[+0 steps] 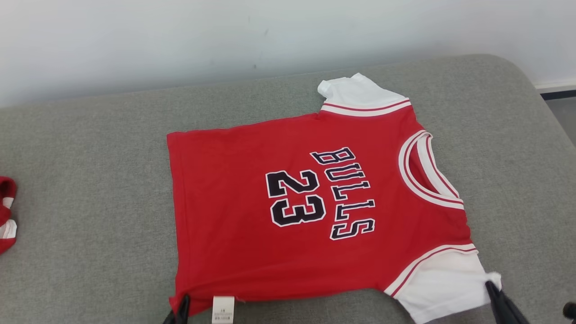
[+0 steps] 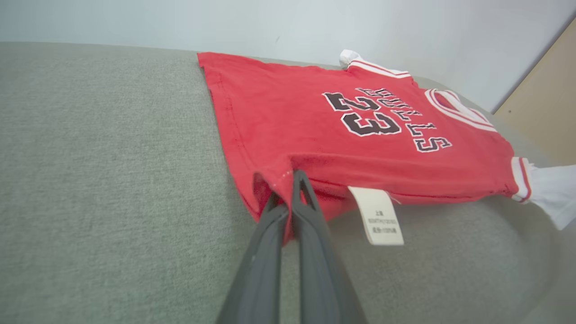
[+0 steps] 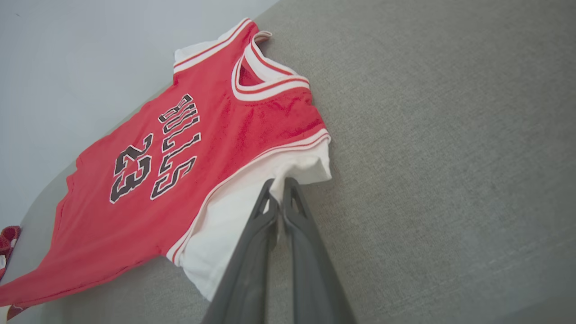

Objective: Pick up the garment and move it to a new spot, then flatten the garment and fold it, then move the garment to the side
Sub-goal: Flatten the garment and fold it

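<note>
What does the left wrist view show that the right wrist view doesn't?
Left wrist view: the left end effector shut on a corner of the shirt, and a tan panel at the right. Right wrist view: the right end effector shut on the white sleeve, and a red-and-white cloth at the left edge. Both: the red BULLS 23 shirt, the grey cushion and the pale wall.

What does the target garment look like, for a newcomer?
On the grey cushion below the white wall, the garment lies spread out mid-surface. It is a red jersey with white sleeves, printed BULLS 23, unlike the small bunched red-and-white cloth at the left edge.
</note>
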Available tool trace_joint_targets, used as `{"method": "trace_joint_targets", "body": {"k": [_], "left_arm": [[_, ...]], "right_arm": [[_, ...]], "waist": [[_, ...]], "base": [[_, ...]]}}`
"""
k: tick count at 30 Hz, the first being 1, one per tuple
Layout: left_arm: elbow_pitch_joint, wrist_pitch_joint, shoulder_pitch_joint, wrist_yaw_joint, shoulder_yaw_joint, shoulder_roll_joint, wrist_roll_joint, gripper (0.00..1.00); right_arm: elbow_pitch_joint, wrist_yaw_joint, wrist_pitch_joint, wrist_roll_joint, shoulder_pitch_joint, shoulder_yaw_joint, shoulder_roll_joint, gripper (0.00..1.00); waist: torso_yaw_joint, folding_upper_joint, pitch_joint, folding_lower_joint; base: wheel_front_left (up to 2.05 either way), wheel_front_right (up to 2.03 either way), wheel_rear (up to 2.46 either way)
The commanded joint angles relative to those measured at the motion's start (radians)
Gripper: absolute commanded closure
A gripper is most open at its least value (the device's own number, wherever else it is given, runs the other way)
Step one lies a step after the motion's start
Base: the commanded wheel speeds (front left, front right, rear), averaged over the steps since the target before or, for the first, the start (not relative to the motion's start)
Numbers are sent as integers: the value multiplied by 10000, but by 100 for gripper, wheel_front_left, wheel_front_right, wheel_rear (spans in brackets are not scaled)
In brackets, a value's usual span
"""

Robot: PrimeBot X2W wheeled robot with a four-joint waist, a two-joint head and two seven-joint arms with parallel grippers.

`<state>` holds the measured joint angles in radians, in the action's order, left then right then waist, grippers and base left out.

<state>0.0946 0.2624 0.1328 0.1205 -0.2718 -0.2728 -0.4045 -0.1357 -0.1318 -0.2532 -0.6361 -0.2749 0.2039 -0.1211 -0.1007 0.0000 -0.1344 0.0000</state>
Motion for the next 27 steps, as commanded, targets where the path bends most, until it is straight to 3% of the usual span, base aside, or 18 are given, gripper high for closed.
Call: {"method": "trace_joint_targets", "body": {"k": [1,8,12,19,27], "left_arm": [[-95,34,-234,20,145,199,99,100],[-246,34,-817,89,463,675,269,100],[41,34,-1411,96,134,532,181,100],[990,34,-2791,89,-336,177,-97,100],[1768,34,-3746,89,-355,238,-344,100]], "right_arm": [[-117,17,65,-75,241,80,-32,100],[-189,17,-298,-18,1575,-58,-475,100],[184,17,-518,57,2612,-295,-836,100],[1959,17,-620,213,4923,-701,-1206,100],[4921,17,-118,498,7373,-1297,-1463,100]], "waist": [[60,0,-15,0],[255,0,-32,0],[346,0,-171,0],[377,0,-491,0],[482,0,-876,0]], "base": [[0,0,0],[0,0,0],[0,0,0],[0,0,0],[0,0,0]]}}
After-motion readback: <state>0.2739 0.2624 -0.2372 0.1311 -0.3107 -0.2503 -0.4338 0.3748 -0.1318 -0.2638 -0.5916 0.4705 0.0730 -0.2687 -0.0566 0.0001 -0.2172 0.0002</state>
